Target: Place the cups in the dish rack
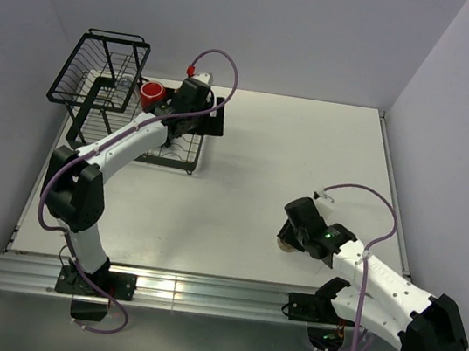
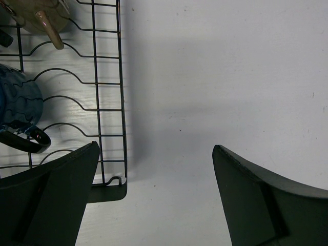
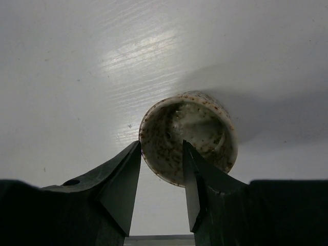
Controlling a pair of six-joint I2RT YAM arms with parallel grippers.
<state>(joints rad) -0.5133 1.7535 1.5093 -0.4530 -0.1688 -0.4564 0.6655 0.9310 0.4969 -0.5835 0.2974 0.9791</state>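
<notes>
Mugs sit in the dish rack [image 1: 93, 105]: a red mug [image 1: 150, 94] and a dark blue mug [image 2: 18, 102]. My left gripper [image 2: 154, 179] hangs over the rack's right edge, fingers spread wide, empty. Well right of the rack, my right gripper [image 3: 161, 154] straddles the speckled beige cup [image 3: 205, 128] at its near rim, one finger outside, one inside. Whether they clamp yet I cannot tell. I'd squeeze firmly before lifting, then carry it rackward, clear of the left gripper.
</notes>
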